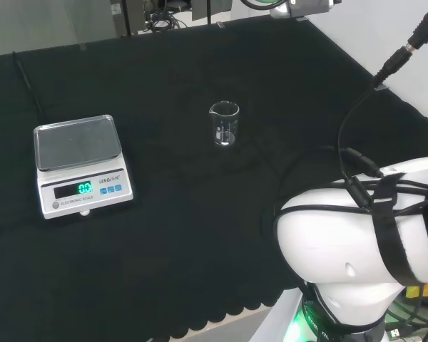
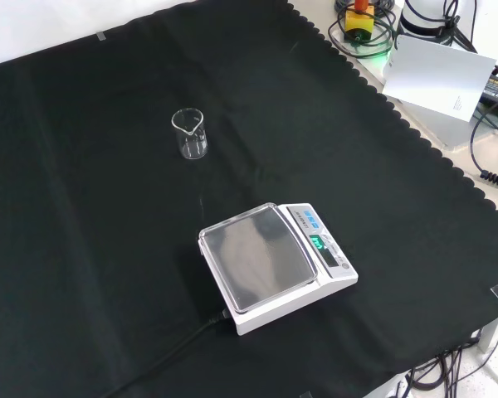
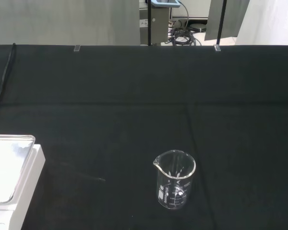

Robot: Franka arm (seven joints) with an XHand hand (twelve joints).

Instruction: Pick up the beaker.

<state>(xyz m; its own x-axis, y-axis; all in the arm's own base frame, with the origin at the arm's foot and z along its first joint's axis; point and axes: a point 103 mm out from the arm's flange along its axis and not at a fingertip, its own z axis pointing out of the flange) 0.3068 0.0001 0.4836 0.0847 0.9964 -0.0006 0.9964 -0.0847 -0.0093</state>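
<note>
The small clear glass beaker (image 1: 224, 123) stands upright, apparently empty, on the black-clothed tabletop (image 1: 200, 235). Likely light, slick and breakable, so grasp around its mid-wall; I cannot tell the robot hand's state

A white scale (image 3: 12, 179) is cut off at the wrist view's edge, only two corners of its steel pan showing; its black cable (image 2: 162, 355) runs off the front view's near edge, and print on the clear beaker (image 3: 174, 179) is too small to read
</note>
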